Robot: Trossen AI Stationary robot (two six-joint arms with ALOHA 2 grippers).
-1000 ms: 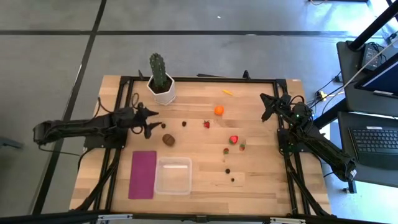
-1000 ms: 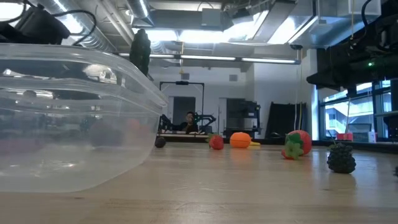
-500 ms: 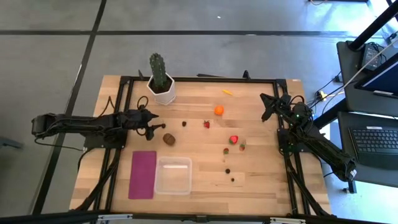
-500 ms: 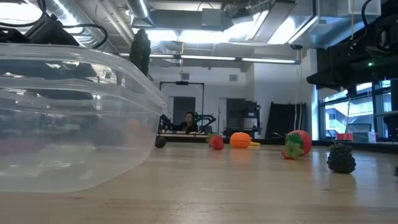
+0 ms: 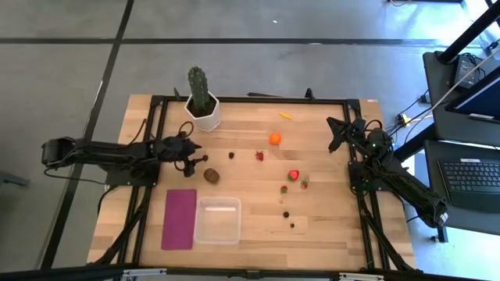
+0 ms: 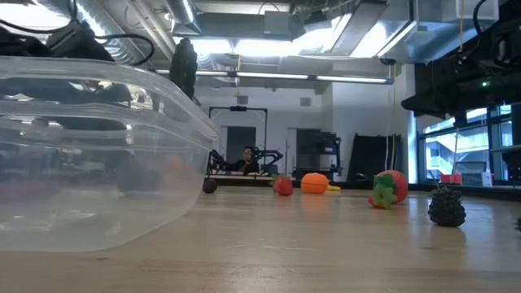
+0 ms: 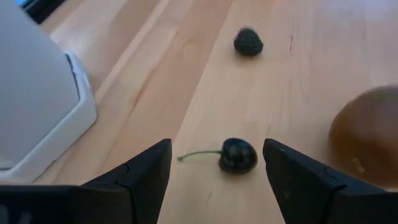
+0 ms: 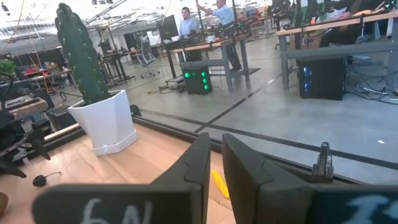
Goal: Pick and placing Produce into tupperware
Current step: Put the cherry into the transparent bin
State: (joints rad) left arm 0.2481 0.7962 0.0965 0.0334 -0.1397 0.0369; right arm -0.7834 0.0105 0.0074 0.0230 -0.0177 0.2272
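Produce lies scattered on the wooden table [image 5: 328, 234], none of it in the tupperware [image 5: 218, 221], which sits near the front edge just beside the flat magenta rectangle [image 5: 180, 218]. Orange ball [image 5: 275, 138] sits toward the back, thin yellow piece [image 5: 286, 115] beyond it. Small red strawberry [image 5: 260, 155] near the middle; larger strawberry [image 5: 294, 176] and another small one [image 5: 304, 184] to its right. Tiny dark berries [image 5: 287, 213] lie right of the tub. Brown kiwi [image 5: 212, 175] is behind the tub, a dark berry [image 5: 232, 154] a little past it.

Left gripper [image 5: 194, 160] is low over the table just left of the kiwi, fingers spread apart, holding nothing. In the left wrist view a dark cherry with a stem [image 7: 237, 155] lies on the wood between the two fingers [image 7: 140, 177], not touched by either; kiwi at the side, the dark berry farther ahead, white pot [image 7: 37, 106] on the other side.

Right gripper [image 5: 336, 134] hovers at the table's right rear edge, well apart from any fruit, fingers nearly together with only a thin gap, grasping nothing. Right wrist view looks across to the green cactus [image 8: 78, 56] in its pot and the yellow piece on the wood.

Low view: tub wall fills the near left, strawberries and orange ball farther back.
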